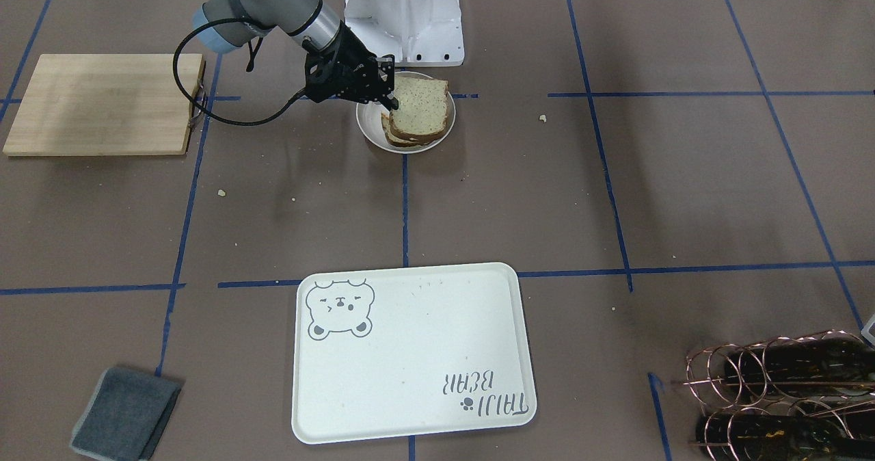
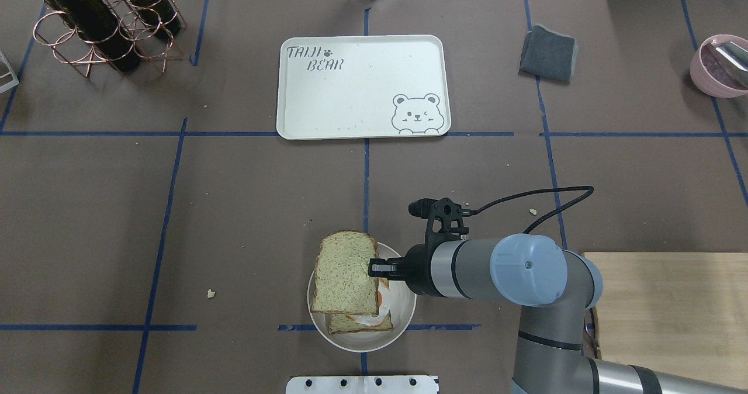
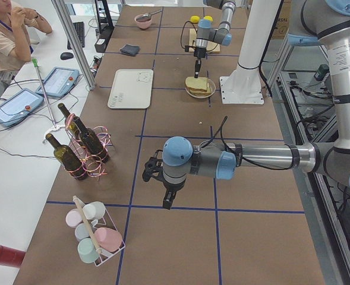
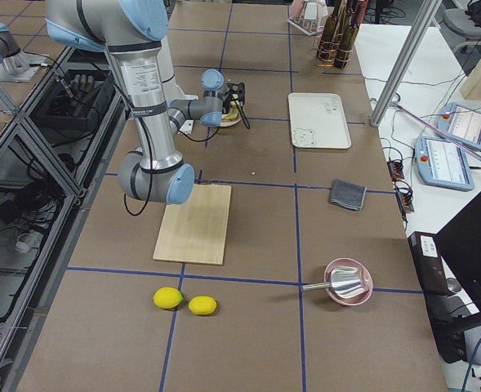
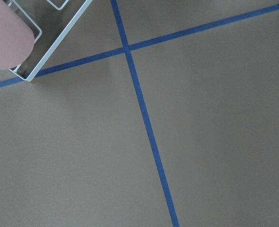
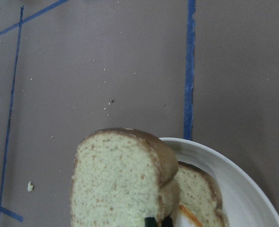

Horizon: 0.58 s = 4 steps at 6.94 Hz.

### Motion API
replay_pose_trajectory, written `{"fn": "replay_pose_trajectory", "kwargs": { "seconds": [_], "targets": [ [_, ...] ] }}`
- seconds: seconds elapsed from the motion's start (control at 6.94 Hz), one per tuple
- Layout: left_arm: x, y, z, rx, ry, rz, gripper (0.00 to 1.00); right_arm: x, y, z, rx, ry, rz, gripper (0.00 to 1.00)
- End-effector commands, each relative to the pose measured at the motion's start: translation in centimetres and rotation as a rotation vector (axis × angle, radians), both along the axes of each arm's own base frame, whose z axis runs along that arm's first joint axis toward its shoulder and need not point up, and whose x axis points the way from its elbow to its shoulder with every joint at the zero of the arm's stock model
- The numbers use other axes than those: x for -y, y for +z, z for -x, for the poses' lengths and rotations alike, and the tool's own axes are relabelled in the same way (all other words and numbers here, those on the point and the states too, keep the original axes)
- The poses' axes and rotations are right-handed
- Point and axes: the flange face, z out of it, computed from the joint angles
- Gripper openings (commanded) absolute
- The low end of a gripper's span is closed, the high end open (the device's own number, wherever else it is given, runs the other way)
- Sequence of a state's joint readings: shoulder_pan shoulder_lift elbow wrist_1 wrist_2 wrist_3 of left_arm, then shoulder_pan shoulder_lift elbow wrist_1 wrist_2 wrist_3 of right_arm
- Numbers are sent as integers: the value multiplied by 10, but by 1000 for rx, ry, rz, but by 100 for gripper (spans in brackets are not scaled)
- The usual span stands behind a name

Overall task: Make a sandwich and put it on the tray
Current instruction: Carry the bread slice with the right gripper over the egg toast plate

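Note:
My right gripper (image 2: 374, 267) is shut on the edge of the top bread slice (image 2: 345, 274) and holds it over the small round plate (image 2: 403, 318). The bottom slice (image 2: 350, 322) lies on the plate with the fried egg (image 2: 383, 297) on it, orange showing. In the right wrist view the held slice (image 6: 120, 179) overlaps the lower slice (image 6: 196, 189). The cream bear tray (image 2: 362, 87) lies bare further out on the table; in the front view the tray (image 1: 410, 351) is near. My left gripper (image 3: 169, 202) hangs over bare table far away; I cannot tell if it is open.
A wooden cutting board (image 2: 666, 312) lies beside my right arm. A wine bottle rack (image 2: 99, 26), a grey cloth (image 2: 549, 52) and a pink bowl (image 2: 719, 66) stand along the far edge. Two lemons (image 4: 183, 300) and a cup rack (image 3: 94, 234) are at the table's ends.

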<state>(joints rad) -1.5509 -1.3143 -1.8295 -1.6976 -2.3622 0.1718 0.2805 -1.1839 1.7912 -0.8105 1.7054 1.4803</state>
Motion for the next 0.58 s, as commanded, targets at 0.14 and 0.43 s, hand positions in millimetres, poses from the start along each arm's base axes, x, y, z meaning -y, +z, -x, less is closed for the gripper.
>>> {"fn": "replay_pose_trajectory", "kwargs": {
  "seconds": [0.14, 0.43],
  "targets": [
    [-1, 1, 0, 0, 0, 3, 100, -6, 18, 4, -35, -21, 6, 0],
    [-1, 6, 0, 0, 0, 13, 100, -7, 16, 3, -31, -16, 6, 28]
  ]
}}
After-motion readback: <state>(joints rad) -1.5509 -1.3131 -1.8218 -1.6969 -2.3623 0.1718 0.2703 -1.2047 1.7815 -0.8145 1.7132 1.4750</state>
